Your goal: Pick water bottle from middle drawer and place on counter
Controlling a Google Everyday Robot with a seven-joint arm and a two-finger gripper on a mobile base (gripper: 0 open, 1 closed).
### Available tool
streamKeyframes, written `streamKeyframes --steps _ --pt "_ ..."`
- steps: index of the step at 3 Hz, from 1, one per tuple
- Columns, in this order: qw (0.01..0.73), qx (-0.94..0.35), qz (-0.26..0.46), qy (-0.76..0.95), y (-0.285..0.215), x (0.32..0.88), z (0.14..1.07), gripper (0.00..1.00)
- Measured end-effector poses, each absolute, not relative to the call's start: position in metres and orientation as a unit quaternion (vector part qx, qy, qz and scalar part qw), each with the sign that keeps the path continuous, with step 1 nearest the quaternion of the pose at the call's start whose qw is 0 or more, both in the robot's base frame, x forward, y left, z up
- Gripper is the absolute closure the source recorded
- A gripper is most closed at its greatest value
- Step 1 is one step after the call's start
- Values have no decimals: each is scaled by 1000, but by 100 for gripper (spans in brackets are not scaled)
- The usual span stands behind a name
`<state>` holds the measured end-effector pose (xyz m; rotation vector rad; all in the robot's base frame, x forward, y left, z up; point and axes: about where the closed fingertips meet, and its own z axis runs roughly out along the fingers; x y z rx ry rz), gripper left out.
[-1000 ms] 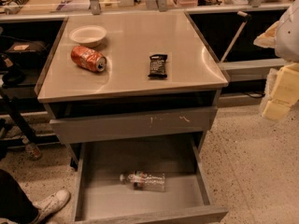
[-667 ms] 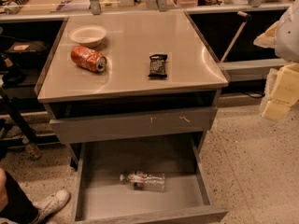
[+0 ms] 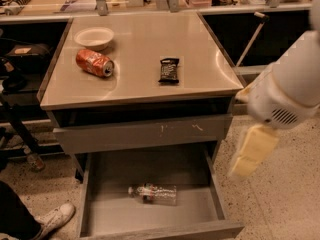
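A white shoe (image 3: pixel 55 217) rests on the floor just left of the middle drawer (image 3: pixel 115 211), which stands open with its grey floor exposed. Above the drawer's left side, a dented red soda can (image 3: pixel 94 63) and a white bowl (image 3: pixel 93 36) sit on the counter (image 3: pixel 135 59). The water bottle (image 3: pixel 154 193) lies on its side at about mid-width of the drawer floor, cap pointing left, clear of every wall. Above the drawer's right half, a dark snack wrapper (image 3: pixel 169 70) lies on the counter. The gripper (image 3: pixel 252 151) hangs outside the drawer's right wall, higher than its rim and well apart from the bottle; it is fully open. The step in hand looks like the reach. The gripper should cross the right wall, stay clear of the scratched drawer front (image 3: pixel 145 133) above, straddle the bottle across its label band, and close gently, since thin plastic probably crumples or rolls.
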<state>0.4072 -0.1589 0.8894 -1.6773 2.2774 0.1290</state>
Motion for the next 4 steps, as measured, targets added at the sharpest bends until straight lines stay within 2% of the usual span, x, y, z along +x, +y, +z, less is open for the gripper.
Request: streamKeyframes --steps 1,3,4 --pt "123 -584 93 797 -125 385 827 0" --pt "110 -592 111 791 -119 376 811 0" --pt "91 -582 149 794 -90 370 757 0"
